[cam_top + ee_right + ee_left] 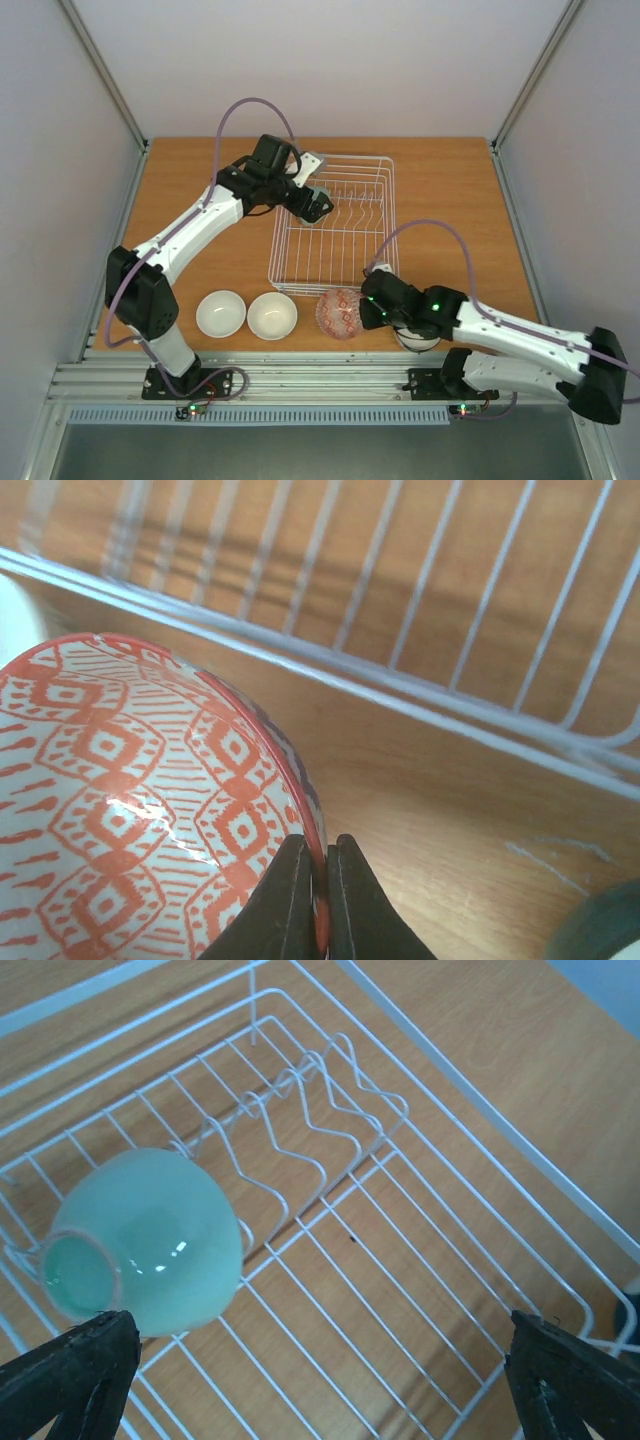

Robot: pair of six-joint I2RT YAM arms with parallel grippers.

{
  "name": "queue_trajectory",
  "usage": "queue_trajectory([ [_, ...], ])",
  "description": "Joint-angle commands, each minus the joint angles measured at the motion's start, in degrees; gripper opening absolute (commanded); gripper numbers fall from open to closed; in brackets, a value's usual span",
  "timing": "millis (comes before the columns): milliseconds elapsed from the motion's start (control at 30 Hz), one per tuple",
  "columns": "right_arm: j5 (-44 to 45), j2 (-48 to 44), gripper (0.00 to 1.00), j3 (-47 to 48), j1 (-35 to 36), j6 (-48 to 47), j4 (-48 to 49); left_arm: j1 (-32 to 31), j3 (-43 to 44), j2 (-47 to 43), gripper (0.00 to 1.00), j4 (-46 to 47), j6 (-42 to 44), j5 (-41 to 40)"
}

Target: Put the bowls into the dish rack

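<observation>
The white wire dish rack (pixel 345 235) lies mid-table. A mint-green bowl (pixel 150 1240) rests on its side on the rack (pixel 330 1130) floor beside the upright tines. My left gripper (pixel 320 1380) hovers open over that rack floor, just right of the bowl and touching nothing. In front of the rack, my right gripper (pixel 322 880) is shut on the rim of a red-patterned bowl (pixel 130 800), one finger inside and one outside. From the top that bowl (pixel 338 313) sits tilted near the rack's front edge. Two white bowls (pixel 221 313) (pixel 272 315) stand to its left.
Another bowl (pixel 418 340) with a dark rim sits partly under the right arm, and its edge (pixel 600 925) shows at the lower right of the right wrist view. The rack's front wire wall (pixel 400 685) runs just beyond the patterned bowl. Metal rails border the table.
</observation>
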Motion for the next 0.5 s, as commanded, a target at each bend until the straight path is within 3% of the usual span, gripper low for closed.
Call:
queue_trajectory([
  [0, 1.6, -10.3, 0.01, 4.3, 0.5, -3.5, 0.2, 0.1, -2.7, -4.4, 0.99, 3.7, 0.2, 7.5],
  [167, 10.4, -20.2, 0.01, 6.3, 0.4, -8.5, -0.3, 0.7, -4.4, -6.4, 0.99, 5.6, 0.0, 16.8],
  [300, 15.5, -21.1, 0.01, 7.4, -0.1, -11.3, 0.6, 2.3, -5.1, -6.5, 0.99, 7.2, -1.9, 28.9],
  [467, 14.8, -20.4, 0.01, 6.4, -2.6, -12.9, 5.3, 4.6, -6.4, -6.5, 0.99, 11.1, -7.6, 41.9],
])
